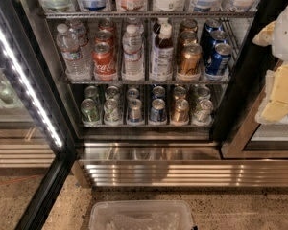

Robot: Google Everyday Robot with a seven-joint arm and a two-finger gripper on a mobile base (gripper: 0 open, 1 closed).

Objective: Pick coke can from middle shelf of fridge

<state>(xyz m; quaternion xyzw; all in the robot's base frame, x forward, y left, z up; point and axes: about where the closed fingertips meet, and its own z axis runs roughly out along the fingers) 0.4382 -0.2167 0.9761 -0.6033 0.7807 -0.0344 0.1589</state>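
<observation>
Speckled floor (240, 207), ribbed steel fridge (182, 174) base. Red coke can (104, 61) on wire middle shelf (144, 82) — gripper (281, 87) at right edge, wide open.

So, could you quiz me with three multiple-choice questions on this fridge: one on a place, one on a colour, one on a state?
1. The front coke can stands on the middle shelf:
A) between water bottles
B) at the far right
C) behind glass jars

2. The cans at that shelf's right end are:
A) green
B) blue
C) white

3. The coke can is:
A) tipped over
B) on the floor
C) upright on the shelf

Answers:
1 A, bottles flank its lane.
2 B, their sides show blue.
3 C, it stands upright, and the gripper is at the picture's right edge, apart from it.
</observation>
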